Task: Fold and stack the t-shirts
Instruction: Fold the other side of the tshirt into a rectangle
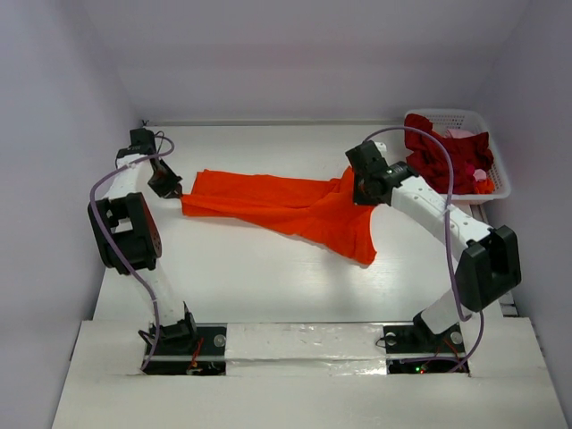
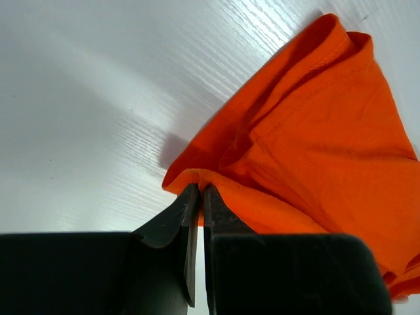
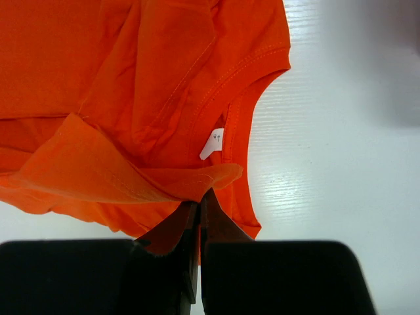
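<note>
On the far left of the white wood-grain table: left gripper, black jaws pressed together on the left end of the bright orange cloth t-shirt. From the left wrist view, same gripper nipping a folded edge of that orange shirt right at the fingertips, with a stitched hem running up and away to the right and a soft shadow on the table just beside the pinched corner.

Across the middle: orange shirt drawn out as a long, creased band between the two grippers, narrow at the left, wider at the right, with one loose part spilling toward the near right and lying on the table.

At the right end of the band: right gripper, likewise closed on orange cloth. From the right wrist view, gripper clamping a thin fold of the shirt just beside the neck opening; small white label showing inside the collar seam.

At the far right corner: white plastic lattice basket, well apart from the orange shirt, holding crumpled dark red shirts and a bit of pinkish cloth behind them.
</note>
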`<state>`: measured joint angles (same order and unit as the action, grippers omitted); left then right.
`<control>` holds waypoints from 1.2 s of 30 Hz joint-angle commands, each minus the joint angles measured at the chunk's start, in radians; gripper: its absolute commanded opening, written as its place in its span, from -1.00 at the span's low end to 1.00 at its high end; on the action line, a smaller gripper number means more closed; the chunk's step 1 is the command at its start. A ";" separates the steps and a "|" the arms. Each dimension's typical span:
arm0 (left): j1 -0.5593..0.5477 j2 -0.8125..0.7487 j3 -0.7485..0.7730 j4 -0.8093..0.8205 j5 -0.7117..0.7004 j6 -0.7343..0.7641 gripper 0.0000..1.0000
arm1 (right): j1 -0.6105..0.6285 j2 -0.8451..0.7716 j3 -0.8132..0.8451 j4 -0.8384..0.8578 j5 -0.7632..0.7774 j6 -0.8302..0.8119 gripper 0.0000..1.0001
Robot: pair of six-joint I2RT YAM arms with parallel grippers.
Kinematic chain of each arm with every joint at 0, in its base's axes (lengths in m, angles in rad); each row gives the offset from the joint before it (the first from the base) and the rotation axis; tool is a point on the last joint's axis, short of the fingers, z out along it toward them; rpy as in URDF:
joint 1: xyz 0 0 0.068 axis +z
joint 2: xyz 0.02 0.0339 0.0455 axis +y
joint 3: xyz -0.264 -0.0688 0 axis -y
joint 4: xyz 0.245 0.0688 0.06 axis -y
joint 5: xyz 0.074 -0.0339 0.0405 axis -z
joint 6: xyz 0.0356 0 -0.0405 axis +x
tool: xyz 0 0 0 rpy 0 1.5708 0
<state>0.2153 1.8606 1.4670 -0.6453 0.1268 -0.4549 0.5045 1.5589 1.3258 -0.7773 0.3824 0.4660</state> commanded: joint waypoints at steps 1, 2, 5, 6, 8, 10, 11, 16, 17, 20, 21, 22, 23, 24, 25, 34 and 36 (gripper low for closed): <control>0.006 0.017 0.033 0.007 0.005 -0.004 -1.00 | -0.024 0.018 0.055 0.027 -0.004 -0.015 -1.00; -0.005 0.023 0.033 0.010 0.008 -0.002 -1.00 | -0.035 0.023 0.056 0.029 -0.004 -0.013 -1.00; -0.005 0.037 0.035 0.018 0.010 -0.002 -1.00 | -0.044 0.043 0.064 0.032 -0.010 -0.013 -1.00; -0.005 0.040 0.036 0.019 0.010 -0.002 -1.00 | -0.053 0.049 0.065 0.033 -0.008 -0.015 -1.00; -0.014 0.048 0.039 0.024 0.011 -0.004 -1.00 | -0.054 0.069 0.072 0.038 -0.004 -0.020 -1.00; -0.014 0.055 0.044 0.027 0.010 -0.004 -1.00 | -0.075 0.084 0.079 0.039 -0.007 -0.020 -1.00; -0.014 0.058 0.046 0.027 0.007 -0.004 -1.00 | -0.075 0.092 0.085 0.039 -0.011 -0.020 -1.00; -0.024 0.072 0.052 0.035 0.010 -0.008 -1.00 | -0.084 0.139 0.110 0.046 -0.011 -0.015 -1.00; -0.024 0.074 0.055 0.035 0.013 -0.008 -1.00 | -0.084 0.151 0.118 0.047 -0.010 -0.012 -1.00; -0.024 0.081 0.067 0.029 0.017 -0.007 -1.00 | -0.093 0.165 0.128 0.052 -0.010 -0.012 -1.00; -0.033 0.086 0.075 0.029 0.017 -0.007 -1.00 | -0.103 0.171 0.142 0.052 -0.010 -0.013 -1.00; -0.033 0.089 0.079 0.026 0.020 -0.005 -1.00 | -0.103 0.184 0.150 0.047 -0.008 -0.015 -1.00; -0.033 0.092 0.084 0.019 0.023 -0.004 -1.00 | -0.103 0.190 0.156 0.047 -0.005 -0.018 -1.00; -0.033 0.095 0.095 0.016 0.025 -0.004 -1.00 | -0.103 0.196 0.161 0.047 -0.005 -0.020 -1.00; -0.033 0.098 0.098 0.016 0.027 -0.004 -1.00 | -0.113 0.204 0.174 0.046 -0.007 -0.020 -1.00; -0.042 0.114 0.125 0.010 0.031 -0.005 -1.00 | -0.113 0.245 0.194 0.053 -0.011 -0.013 -1.00; -0.042 0.118 0.125 0.015 0.028 -0.007 -1.00 | -0.113 0.248 0.204 0.053 -0.011 -0.013 -1.00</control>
<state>0.1783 1.9686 1.5566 -0.6201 0.1535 -0.4549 0.3985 1.8042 1.4757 -0.7517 0.3626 0.4622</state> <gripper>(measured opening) 0.016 0.030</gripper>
